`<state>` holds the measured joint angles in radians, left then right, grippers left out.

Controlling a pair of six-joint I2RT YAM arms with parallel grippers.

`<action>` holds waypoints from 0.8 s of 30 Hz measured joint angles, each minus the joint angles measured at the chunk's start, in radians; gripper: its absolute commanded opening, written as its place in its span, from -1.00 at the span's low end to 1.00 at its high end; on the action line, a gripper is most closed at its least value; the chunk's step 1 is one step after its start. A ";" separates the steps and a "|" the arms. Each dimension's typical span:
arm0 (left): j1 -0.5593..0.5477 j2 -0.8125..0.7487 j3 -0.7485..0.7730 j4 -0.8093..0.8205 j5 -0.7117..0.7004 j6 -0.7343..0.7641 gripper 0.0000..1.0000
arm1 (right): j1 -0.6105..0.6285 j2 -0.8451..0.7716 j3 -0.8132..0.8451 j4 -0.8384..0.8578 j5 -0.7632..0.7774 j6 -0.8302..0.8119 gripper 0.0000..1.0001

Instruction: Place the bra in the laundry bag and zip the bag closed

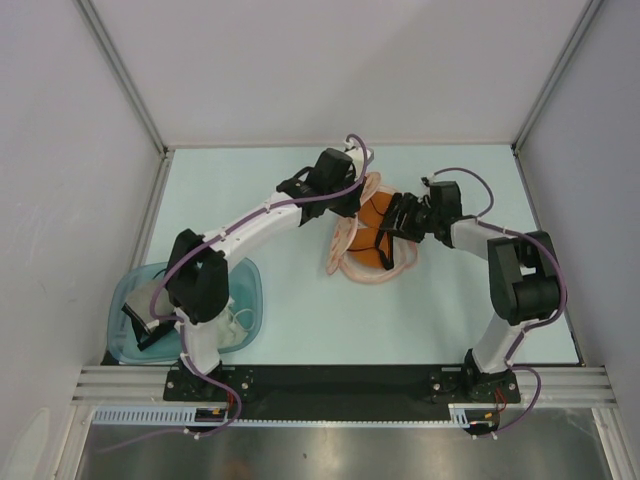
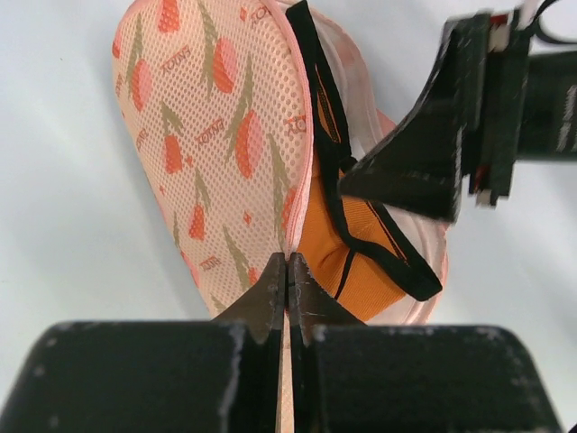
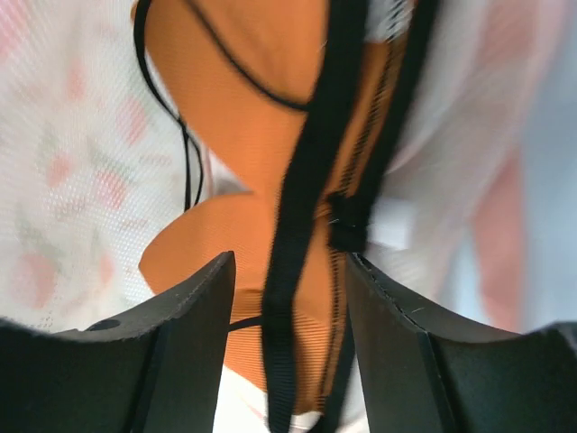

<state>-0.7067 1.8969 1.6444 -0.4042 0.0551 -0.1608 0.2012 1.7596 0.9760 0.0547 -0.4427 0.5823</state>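
The laundry bag (image 2: 207,135) is a peach-pink mesh clamshell pouch, lying open at the table's middle (image 1: 343,250). My left gripper (image 2: 288,263) is shut on the rim of its lid and holds the lid upright; it shows in the top view (image 1: 352,208). The orange bra (image 2: 365,266) with black trim sits in the pouch behind the lid (image 1: 372,222). My right gripper (image 3: 288,280) is open, its fingers either side of the bra's black strap (image 3: 311,180) and orange cup (image 3: 243,117). It reaches in from the right (image 1: 398,222).
A translucent teal tub (image 1: 130,300) with a white garment (image 1: 235,325) stands at the near left by the left arm's base. White walls enclose the table on three sides. The right gripper's black body (image 2: 433,153) is close to the lid.
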 measured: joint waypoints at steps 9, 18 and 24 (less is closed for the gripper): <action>0.002 -0.002 -0.009 0.009 0.021 -0.013 -1.00 | -0.071 0.038 0.015 0.003 -0.057 -0.063 0.01; 0.002 -0.003 -0.009 0.017 0.046 -0.023 -1.00 | -0.072 0.116 0.020 0.039 -0.101 -0.067 -0.28; 0.002 -0.003 -0.009 0.019 0.056 -0.024 -1.00 | -0.072 0.116 0.021 0.056 -0.108 -0.069 -0.59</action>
<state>-0.7044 1.8938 1.6352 -0.3851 0.1112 -0.1844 0.1287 1.8759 0.9974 0.1104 -0.5503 0.5133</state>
